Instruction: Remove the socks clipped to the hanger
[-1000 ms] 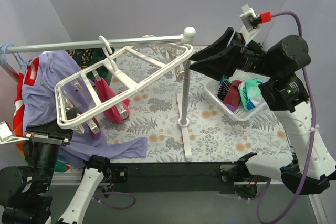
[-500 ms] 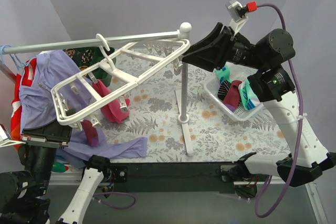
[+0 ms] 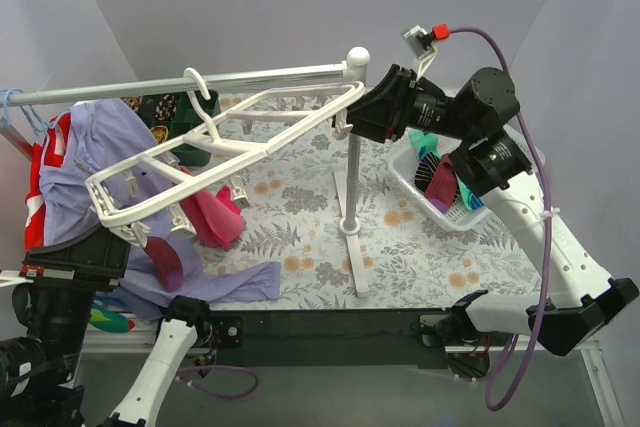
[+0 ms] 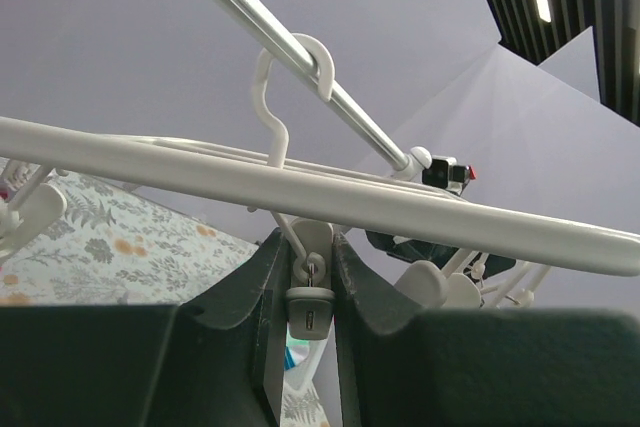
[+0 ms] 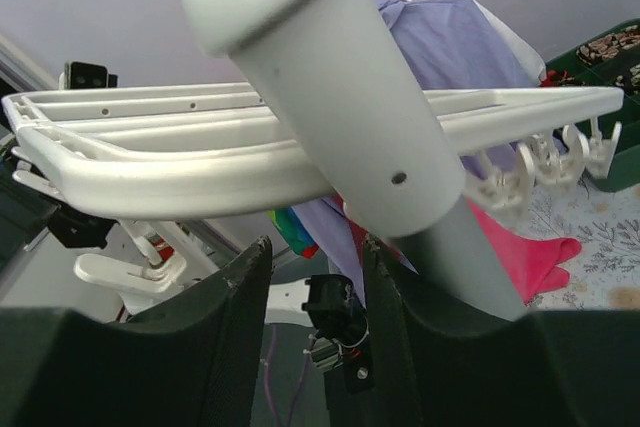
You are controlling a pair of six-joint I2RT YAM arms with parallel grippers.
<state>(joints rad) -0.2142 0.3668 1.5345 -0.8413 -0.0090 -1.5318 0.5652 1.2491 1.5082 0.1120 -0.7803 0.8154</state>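
Observation:
The white hanger [image 3: 230, 142] hangs by its hook on the rail and tilts down to the left. A magenta-pink sock [image 3: 215, 215] and a purple sock [image 3: 168, 262] hang from its clips at the left end. My left gripper [image 4: 303, 247] is under that end, shut on one dangling clip [image 4: 311, 309]. My right gripper [image 3: 352, 115] is at the hanger's right corner, jaws a narrow gap apart with nothing between them. In the right wrist view the hanger bar [image 5: 200, 172] crosses just beyond my right gripper [image 5: 315, 242], and the pink sock [image 5: 545, 247] shows behind.
The grey rail [image 3: 270, 75] and its pole [image 3: 352, 187] stand mid-table, the pole right beside my right gripper. A white mesh basket [image 3: 425, 192] at right holds several socks. A lavender shirt [image 3: 95, 142] and a rainbow-striped garment [image 3: 38, 202] hang at left.
My right gripper moved left to the hanger's right corner and its jaws stayed about as far open. The hanger's left end rose slightly, and the pink and purple socks swung with it.

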